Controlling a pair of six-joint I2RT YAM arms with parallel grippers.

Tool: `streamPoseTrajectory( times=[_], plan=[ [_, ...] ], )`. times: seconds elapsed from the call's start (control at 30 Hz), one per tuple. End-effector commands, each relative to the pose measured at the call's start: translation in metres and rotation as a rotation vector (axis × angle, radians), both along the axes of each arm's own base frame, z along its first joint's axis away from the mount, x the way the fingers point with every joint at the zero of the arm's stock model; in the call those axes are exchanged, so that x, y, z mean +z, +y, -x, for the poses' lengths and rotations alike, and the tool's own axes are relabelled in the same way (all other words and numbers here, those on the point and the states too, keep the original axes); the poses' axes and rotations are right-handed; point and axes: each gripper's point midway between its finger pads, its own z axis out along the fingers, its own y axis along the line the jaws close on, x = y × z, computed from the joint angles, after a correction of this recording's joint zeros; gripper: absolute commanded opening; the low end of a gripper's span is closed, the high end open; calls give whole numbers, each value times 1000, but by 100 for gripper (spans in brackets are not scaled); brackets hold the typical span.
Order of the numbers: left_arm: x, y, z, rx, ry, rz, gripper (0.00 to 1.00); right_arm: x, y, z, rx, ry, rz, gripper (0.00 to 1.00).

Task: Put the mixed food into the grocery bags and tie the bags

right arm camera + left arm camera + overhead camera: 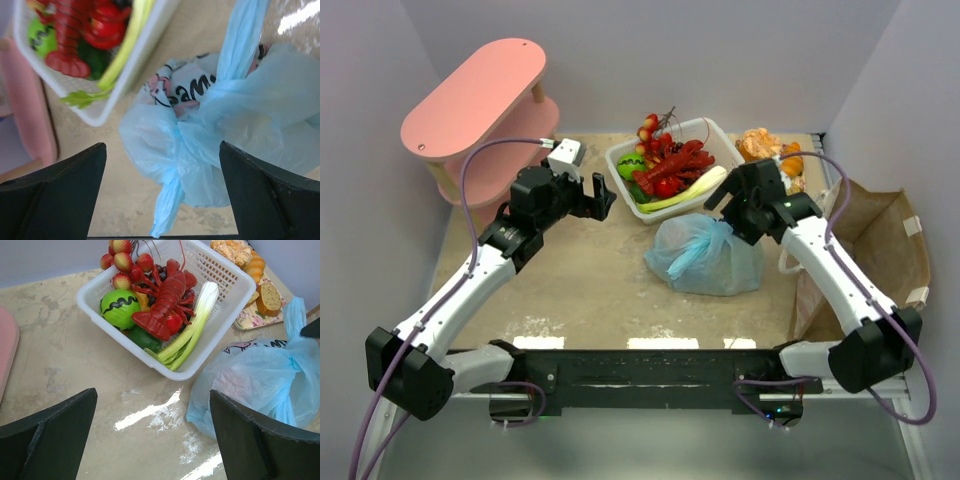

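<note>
One of two bags looks finished. The light-blue plastic bag sits bulging in the middle of the table, its top gathered into a knot with twisted tails. That suggests it is filled and tied.

Much appears left to do. The white basket, just behind the blue bag, holds a red lobster, a long green stalk, a green ball and small red fruits. Bread pieces lie at the far right on a patterned tray. The brown paper bag stands open at the table's right edge, and its contents cannot be made out.

Both grippers are spread wide and carry nothing. The right gripper hangs directly over the blue bag, with the knot between and just ahead of its fingers, not touching them. The left gripper hovers over bare table, with the basket ahead of it and the blue bag beside its right finger.
</note>
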Motion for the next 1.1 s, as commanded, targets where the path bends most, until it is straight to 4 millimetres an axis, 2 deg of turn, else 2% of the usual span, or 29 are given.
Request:
streamPoseTrajectory(
  times=[0.0, 0.13, 0.23, 0.3, 0.4, 0.47, 0.5, 0.53, 0.6, 0.63, 0.7, 0.73, 0.8, 0.83, 0.9, 0.93, 0.97, 1.0, 1.03, 1.07],
  plan=[
    [8, 3, -4, 26, -32, 24, 100, -40, 9, 14, -91, 136, 11, 99],
    [11, 2, -2, 10, -40, 25, 100, -52, 5, 13, -132, 146, 73, 99],
    [12, 2, -1, 3, -46, 27, 100, -71, -1, 11, -164, 173, 105, 99],
    [11, 1, 0, 1, -47, 26, 100, -85, 0, 11, -175, 199, 106, 93],
    [12, 2, 1, 0, -55, 25, 100, -105, 2, 16, -177, 241, 105, 77],
    [12, 2, 1, -2, -56, 22, 100, -115, 2, 18, -172, 248, 103, 74],
    [12, 3, 1, 0, -57, 20, 100, -115, 4, 18, -143, 236, 106, 55],
    [12, 3, 1, 0, -58, 19, 100, -116, 8, 16, -128, 221, 89, 42],
    [12, 4, 1, 6, -61, 17, 100, -108, 12, 14, -89, 187, 76, 6],
    [11, 4, 1, 6, -61, 14, 100, -95, 15, 8, -75, 146, 61, 0],
    [12, 5, 1, 9, -66, 14, 100, -77, 14, 5, -57, 100, 65, 0],
    [12, 5, 1, 10, -70, 10, 100, -52, 14, -1, -50, 41, 58, 0],
    [12, 6, 1, 12, -73, 7, 100, -22, 13, -6, 6, -40, 91, 0],
    [13, 7, 1, 13, -79, 8, 100, 10, 17, -15, 33, -136, 80, 0],
    [12, 6, 2, 10, -79, 9, 100, 62, 9, -13, 117, -310, 148, 0],
    [12, 6, 2, 7, -79, 10, 100, 98, 9, -18, 144, -441, 170, 0],
    [11, 5, 2, 2, -78, 9, 100, 137, -2, -7, 147, -574, 195, 0],
    [12, 5, 3, -2, -78, 12, 100, 166, -14, -6, 131, -686, 268, 0],
    [11, 4, 3, -5, -76, 12, 100, 186, -22, 0, 117, -758, 301, 0],
    [10, 3, 3, -11, -74, 12, 100, 213, -33, 14, 98, -844, 329, 0]
  ],
)
